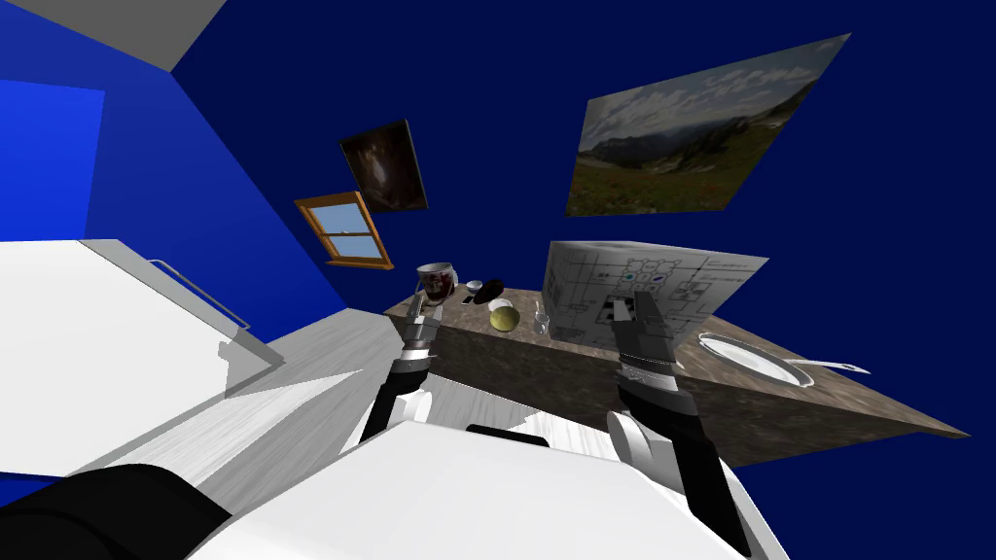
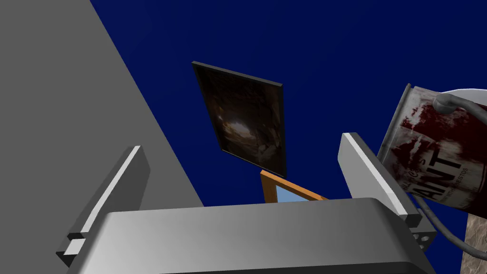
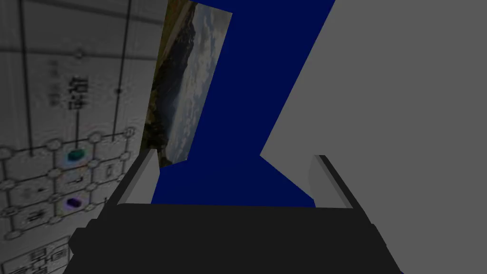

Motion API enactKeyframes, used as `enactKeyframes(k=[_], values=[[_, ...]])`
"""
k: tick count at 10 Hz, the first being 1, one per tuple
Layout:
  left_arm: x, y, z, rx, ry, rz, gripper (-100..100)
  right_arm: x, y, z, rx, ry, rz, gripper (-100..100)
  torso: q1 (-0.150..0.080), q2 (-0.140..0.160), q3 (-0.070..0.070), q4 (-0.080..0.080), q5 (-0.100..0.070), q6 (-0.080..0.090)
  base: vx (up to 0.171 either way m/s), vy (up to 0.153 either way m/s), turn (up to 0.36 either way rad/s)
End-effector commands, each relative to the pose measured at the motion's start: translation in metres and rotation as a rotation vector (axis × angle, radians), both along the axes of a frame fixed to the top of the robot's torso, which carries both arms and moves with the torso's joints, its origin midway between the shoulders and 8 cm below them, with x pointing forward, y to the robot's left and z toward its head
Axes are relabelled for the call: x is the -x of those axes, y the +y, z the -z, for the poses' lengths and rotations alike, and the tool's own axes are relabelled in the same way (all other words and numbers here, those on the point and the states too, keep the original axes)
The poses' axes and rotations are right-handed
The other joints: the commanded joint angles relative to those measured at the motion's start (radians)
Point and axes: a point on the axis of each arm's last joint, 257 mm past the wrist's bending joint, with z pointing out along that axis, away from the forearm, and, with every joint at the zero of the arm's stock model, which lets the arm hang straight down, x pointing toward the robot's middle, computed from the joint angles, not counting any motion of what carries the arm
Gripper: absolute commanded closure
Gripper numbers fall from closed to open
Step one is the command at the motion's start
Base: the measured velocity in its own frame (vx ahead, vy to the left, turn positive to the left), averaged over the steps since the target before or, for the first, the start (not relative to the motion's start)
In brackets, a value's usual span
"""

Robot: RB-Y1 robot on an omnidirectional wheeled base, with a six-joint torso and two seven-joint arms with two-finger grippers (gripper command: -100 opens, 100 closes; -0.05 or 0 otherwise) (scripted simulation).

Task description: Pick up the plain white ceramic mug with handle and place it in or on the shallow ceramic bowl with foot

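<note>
Reach step, nothing grasped yet. My left gripper (image 2: 242, 145) is spread and empty, and the paint can (image 2: 435, 152) sits just beside one finger, apart from it as far as I can tell. My right gripper (image 3: 238, 159) is also spread and empty, well away from the can, in front of the printed box (image 1: 622, 287). The mug (image 1: 474, 286) is, I judge, the small white vessel at the table's front edge just beside the box; its handle is too small to make out. The bowl (image 1: 749, 355) is probably among the things between the can and the box. Next, the right hand has to shift to the mug without knocking the box, then close on the mug.
</note>
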Motion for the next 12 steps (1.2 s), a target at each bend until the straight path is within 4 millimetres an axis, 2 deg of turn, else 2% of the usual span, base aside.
enactKeyframes(k=[1, 6, 12], values=[[0.0, 0.0, 0.0, 0.0, 0.0, 0.0, 0, -0.004, 0.002, 0.006, 0.066, 0.028, 0.016, -100, 0.0, 0.0, 0.0, 0.0, 0.0, 0.0, -0.007, 0.02, 0.01], [0.0, 0.0, 0.0, 0.0, 0.0, 0.0, 0, -0.018, -0.002, 0.039, 0.294, 0.141, 0.115, -100, 0.003, 0.002, 0.001, 0.0, 0.001, 0.0, -0.023, 0.055, 0.013], [0.0, 0.0, 0.0, 0.0, 0.0, 0.0, 0, -0.035, -0.027, 0.107, 0.688, 0.331, 0.292, -100, 0.006, 0.002, 0.001, 0.0, 0.001, 0.0, -0.024, 0.086, 0.032]])
